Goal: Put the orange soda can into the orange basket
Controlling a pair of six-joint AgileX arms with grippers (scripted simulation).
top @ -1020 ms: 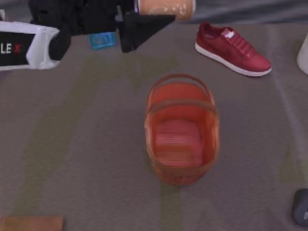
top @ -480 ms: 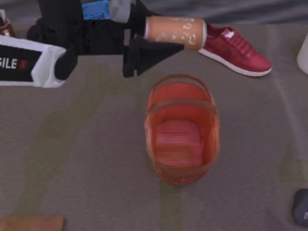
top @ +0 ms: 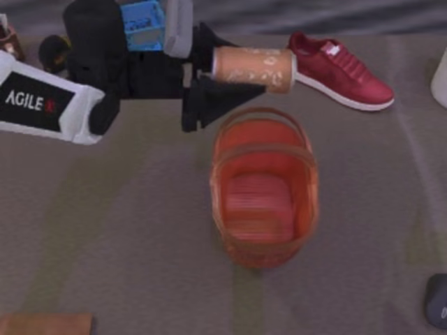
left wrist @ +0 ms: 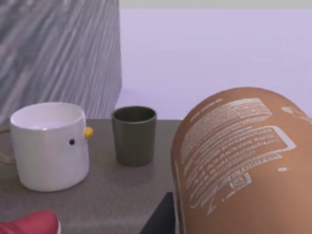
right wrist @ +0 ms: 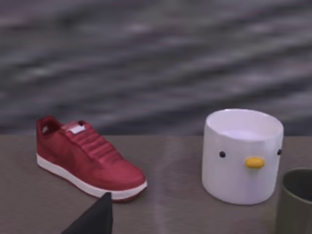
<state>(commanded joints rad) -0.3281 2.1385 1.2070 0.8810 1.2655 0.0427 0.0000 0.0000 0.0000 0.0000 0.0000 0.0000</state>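
The orange soda can (top: 255,68) lies sideways in the air, held at its left end by my left gripper (top: 234,68), which is shut on it. It hovers just beyond the far rim of the orange basket (top: 307,202), a large oval woven one with an arched handle, standing mid-table with nothing in it. The can (left wrist: 243,165) fills much of the left wrist view, with printed text on its side. Only a dark edge of my right gripper (right wrist: 95,219) shows, in the right wrist view; that arm is parked at the front right.
A red shoe (top: 339,70) lies back right of the basket. A white chick mug (right wrist: 241,156) and a dark cup (left wrist: 134,134) stand at the right edge. A small blue basket (top: 143,24) sits behind my left arm. A wooden block (top: 45,324) lies front left.
My left gripper has carried the can from the table's back edge forward and slightly right, toward the basket's far rim. The basket and shoe have not moved.
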